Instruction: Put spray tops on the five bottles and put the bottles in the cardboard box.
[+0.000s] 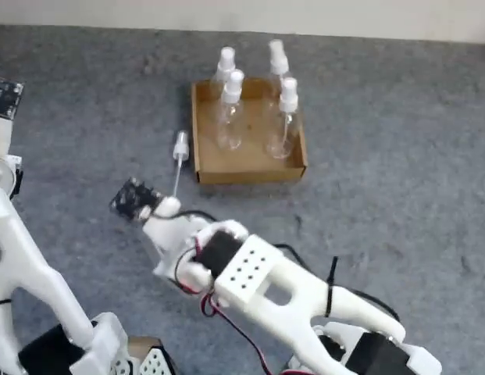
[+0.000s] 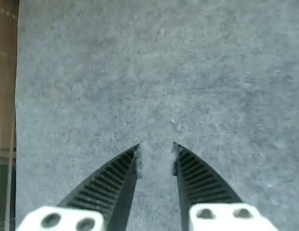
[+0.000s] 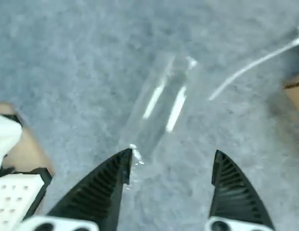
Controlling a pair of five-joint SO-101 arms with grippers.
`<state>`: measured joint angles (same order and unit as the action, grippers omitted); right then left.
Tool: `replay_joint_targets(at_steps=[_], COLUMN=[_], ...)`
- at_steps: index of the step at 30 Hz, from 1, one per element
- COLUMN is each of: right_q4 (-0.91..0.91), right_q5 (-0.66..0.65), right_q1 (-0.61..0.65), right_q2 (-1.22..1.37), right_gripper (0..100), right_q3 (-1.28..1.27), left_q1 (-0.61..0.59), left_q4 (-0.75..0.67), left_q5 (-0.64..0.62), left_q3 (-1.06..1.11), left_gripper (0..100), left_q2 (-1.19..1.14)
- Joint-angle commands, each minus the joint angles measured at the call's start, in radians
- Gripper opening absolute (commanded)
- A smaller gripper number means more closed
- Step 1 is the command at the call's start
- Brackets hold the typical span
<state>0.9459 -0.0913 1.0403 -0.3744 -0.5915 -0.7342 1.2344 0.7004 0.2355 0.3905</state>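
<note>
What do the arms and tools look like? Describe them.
The left arm and right arm are white with black motor blocks; the right has a panel of round holes and red and black cables. The left tool and right tool have black, ridged, pointed fingers on white mounts.

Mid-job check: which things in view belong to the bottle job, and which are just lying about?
Job things:
cardboard box
four capped bottles standing in it
loose spray top on the mat beside the box
uncapped bottle lying at the open right gripper

Not in play:
grey mat
left gripper, nearly closed over bare mat
</note>
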Motion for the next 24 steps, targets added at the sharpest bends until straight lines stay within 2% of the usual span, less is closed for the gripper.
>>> replay_joint_targets(at_steps=[1,5,13,15,18,21,24], right_q4=[-0.130,-0.166,-0.196,-0.196,-0.193,-0.133,-0.016], right_q5=[0.008,0.008,0.002,0.002,0.002,-0.014,-0.089], right_q1=[0.024,-0.024,-0.036,-0.036,-0.056,-0.096,-0.151], right_q2=[0.002,0.125,0.297,0.300,0.295,0.271,0.160], right_gripper=[20.6,20.6,20.3,15.6,1.2,0.5,0.2], right_q3=[-0.048,-0.077,-0.008,-0.005,-0.010,-0.013,-0.015], left_q1=[0.021,0.019,0.019,0.019,0.019,0.019,0.019], left_q4=[0.008,0.006,0.006,0.006,0.006,0.006,0.006], left_q5=[0.009,0.015,0.015,0.015,0.015,0.015,0.015], left_q3=[-0.022,0.013,0.019,0.019,0.019,0.019,0.019], left_gripper=[7,7,7,7,7,7,7], left_q2=[0.047,0.051,0.047,0.047,0.048,0.047,0.044])
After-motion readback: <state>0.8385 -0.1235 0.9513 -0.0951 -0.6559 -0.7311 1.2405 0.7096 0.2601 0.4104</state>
